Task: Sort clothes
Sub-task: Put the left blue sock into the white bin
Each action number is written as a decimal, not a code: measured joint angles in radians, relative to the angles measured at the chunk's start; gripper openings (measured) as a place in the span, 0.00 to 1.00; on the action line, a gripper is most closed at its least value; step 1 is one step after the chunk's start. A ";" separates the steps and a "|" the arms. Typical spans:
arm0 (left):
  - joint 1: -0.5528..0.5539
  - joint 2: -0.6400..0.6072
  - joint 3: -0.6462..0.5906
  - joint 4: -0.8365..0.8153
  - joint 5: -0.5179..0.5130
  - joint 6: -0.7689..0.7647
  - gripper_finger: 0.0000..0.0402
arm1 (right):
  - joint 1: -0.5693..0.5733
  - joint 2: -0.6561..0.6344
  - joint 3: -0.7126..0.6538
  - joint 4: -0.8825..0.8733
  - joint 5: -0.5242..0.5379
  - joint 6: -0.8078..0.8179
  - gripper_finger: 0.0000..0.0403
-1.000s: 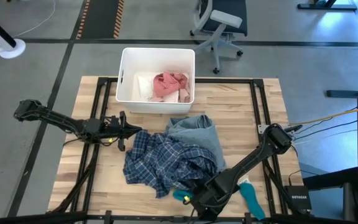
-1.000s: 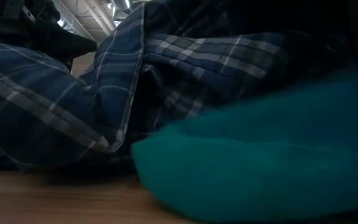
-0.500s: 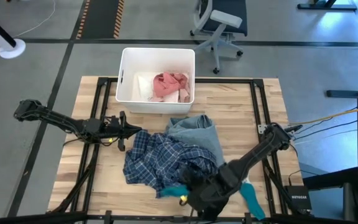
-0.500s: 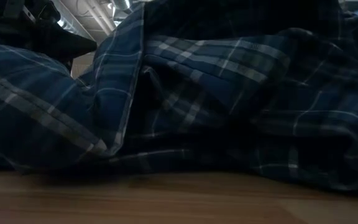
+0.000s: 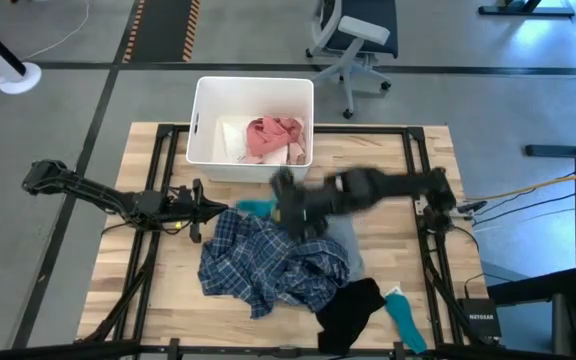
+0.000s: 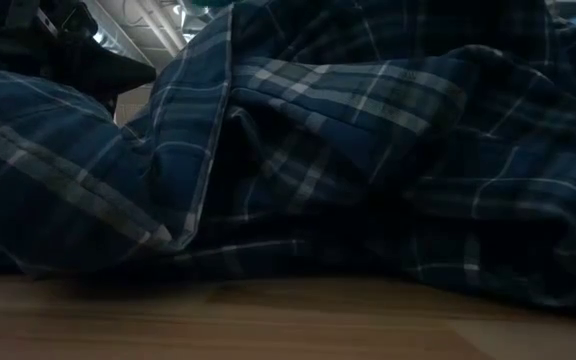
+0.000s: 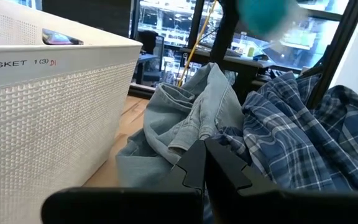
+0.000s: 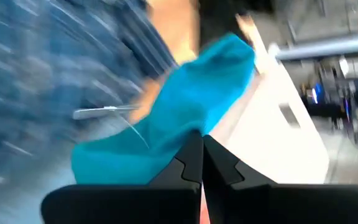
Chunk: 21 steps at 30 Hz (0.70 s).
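Teal garment (image 5: pixel 257 207) hangs clamped in the right pincer (image 5: pixel 280 205) just in front of the white bin (image 5: pixel 204 150), above the plaid shirt (image 5: pixel 268 262), while the left pincer (image 5: pixel 218 209), fingers together, waits beside the shirt.

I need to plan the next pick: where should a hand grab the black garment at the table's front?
Grip the black garment at its narrow upper corner, coming straight down from above: it lies flat and uncovered between the plaid shirt and a teal item.
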 joint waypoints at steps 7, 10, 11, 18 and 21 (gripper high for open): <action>0.000 0.000 0.000 -0.001 0.000 0.009 0.00 | -0.245 -0.014 -0.001 0.040 -0.017 -0.048 0.01; 0.000 0.000 0.000 -0.001 0.000 0.019 0.00 | -0.327 -0.014 -0.004 0.073 -0.027 -0.052 0.02; 0.000 0.000 0.000 -0.001 0.000 0.019 0.00 | -0.353 -0.014 -0.006 0.086 -0.027 -0.052 0.02; 0.000 0.000 0.000 -0.001 0.000 0.033 0.00 | -0.474 -0.013 -0.008 0.174 -0.070 0.015 0.07; 0.000 0.000 0.000 0.002 0.000 0.054 0.00 | -0.495 -0.013 -0.008 0.215 -0.091 0.039 0.09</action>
